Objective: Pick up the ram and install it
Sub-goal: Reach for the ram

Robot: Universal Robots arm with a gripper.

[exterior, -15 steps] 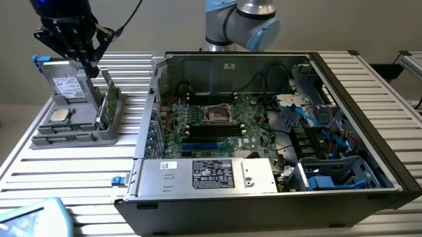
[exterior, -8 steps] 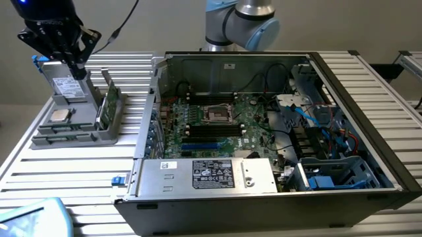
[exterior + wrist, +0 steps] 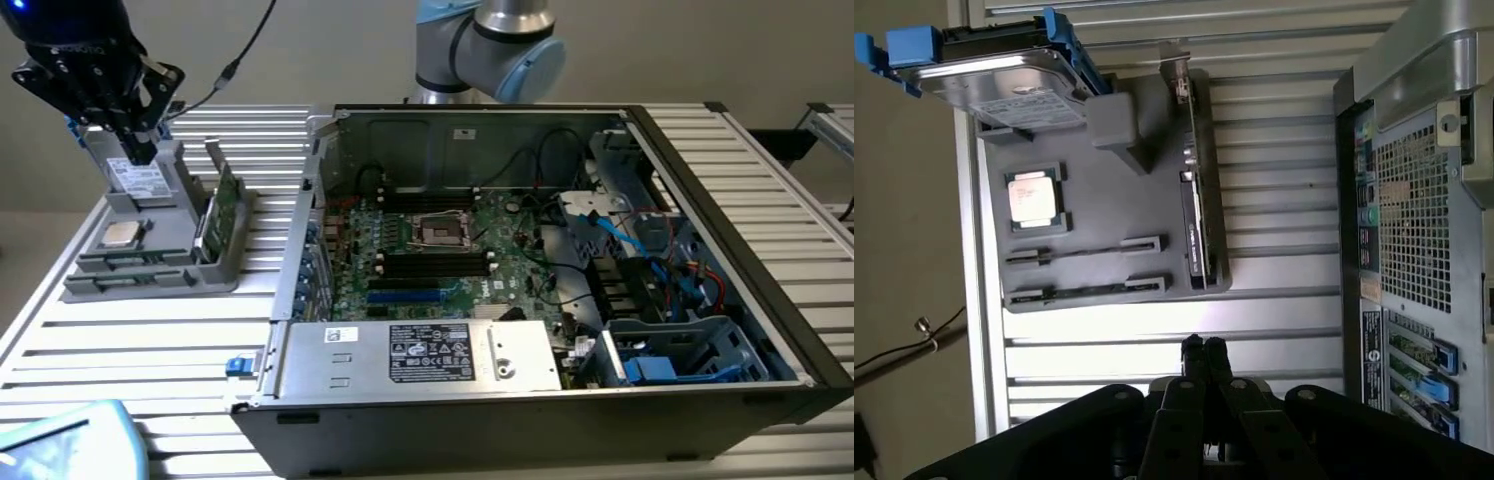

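Jaws shut, empty; they hover near the grey tray.

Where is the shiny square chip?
On the exterior view's left, the square chip lies flat in the gray tray, near the upright green card.

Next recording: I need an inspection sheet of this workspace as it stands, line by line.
surface: slatted metal table carrying a grey tray and an open computer case.
job's things: ram seems to sit in a tray slot, untouched; motherboard exposed inside the case.
clutter: hard drive, silver processor and green card on the tray.
grippers: claw shut, nothing seen in it, above the tray's hard-drive end.
cables: black cable beside the claw; wiring inside the case.
surroundings: robot arm behind the case; blue-white object at the exterior view's lower left.
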